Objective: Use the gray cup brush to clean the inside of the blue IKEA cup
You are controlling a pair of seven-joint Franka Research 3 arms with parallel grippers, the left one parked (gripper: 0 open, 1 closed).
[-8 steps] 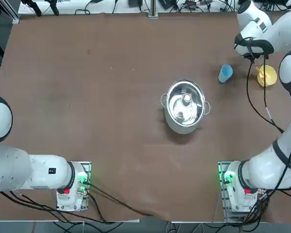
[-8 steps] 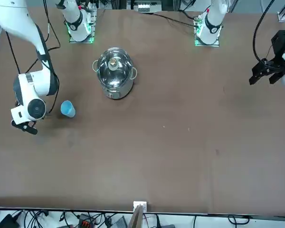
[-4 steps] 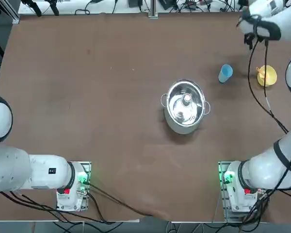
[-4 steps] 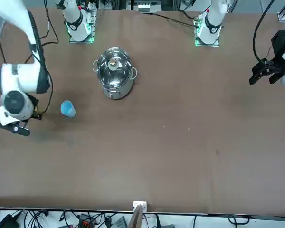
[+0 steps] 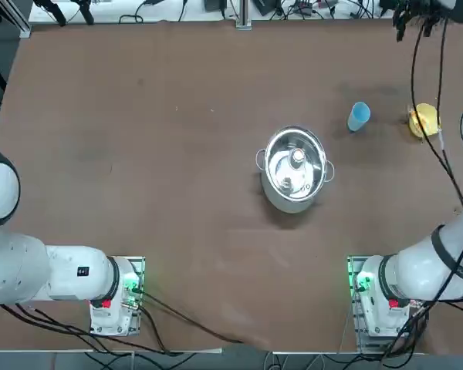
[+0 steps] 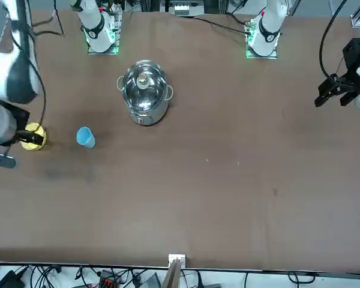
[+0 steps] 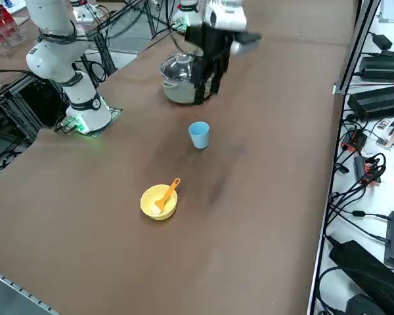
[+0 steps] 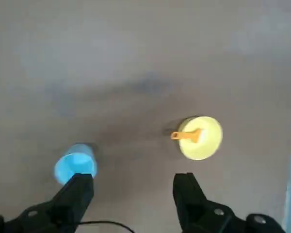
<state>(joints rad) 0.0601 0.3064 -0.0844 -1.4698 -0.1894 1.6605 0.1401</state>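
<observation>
Through the right wrist view, the right gripper [image 8: 133, 182] is hanging high over the table [image 8: 136, 58] with its two fingers spread wide and nothing between them. The blue cup [image 8: 75, 164] is standing upright, mouth up, just past one fingertip. A yellow bowl [image 8: 206, 141] is sitting beyond the other, with an orange-handled utensil [image 8: 186, 135] lying in it, handle pointing toward the cup.

In the right side view, the gripper [image 7: 207, 88] is hovering well above the table. The cup [image 7: 199, 134] and the bowl [image 7: 151, 203] are both resting below it, near each other but apart. The utensil [image 7: 168, 193] is leaning over the bowl's rim, its long axis slanting toward the cup. No gray brush is showing anywhere, and whether this orange piece is a brush or a spoon cannot be told.

In the top view, the cup [image 5: 359, 116] is sitting between the steel pot [image 5: 294, 168] and the bowl [image 5: 424, 121], while the arm's end seems to be reaching past the far table edge, so both are lying on its base side.

In the front view, the cup [image 6: 85, 137] is standing empty beside the bowl [image 6: 33, 137].
</observation>
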